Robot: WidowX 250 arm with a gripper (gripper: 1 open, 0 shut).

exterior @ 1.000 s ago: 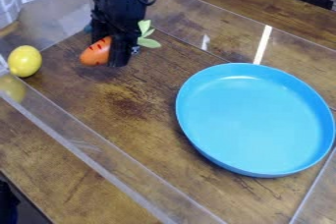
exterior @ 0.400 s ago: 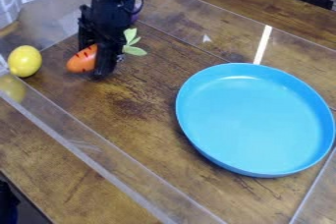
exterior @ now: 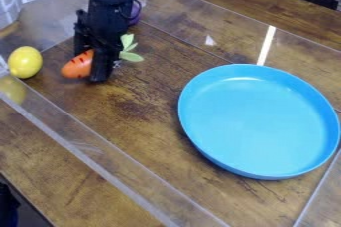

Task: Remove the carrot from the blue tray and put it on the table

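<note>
Compared with the earlier frame, your black claw and the small stubby orange toy carrot with its green leafy top have shifted leftward across the dark brown wood-grain tabletop, farther from the large round bright blue plastic tray and closer to the yellow lemon-like ball. You now see the claw pointing steeply down, its jaws drawn nearly together around the carrot; the orange body shows at the left of the fingers and the green leaves stick out at the right. Whether the carrot already touches the tabletop cannot be told, as the fingers hide its underside. The carrot is well apart from the blue tray, up and to the left of it in the picture. The blue tray lies flat at the right, its shallow raised rim catching the light. The yellow ball rests far to the left of the tray, just beyond the carrot, apart from it. A clear acrylic edging strip runs diagonally across the tabletop, left of the tray.
</note>
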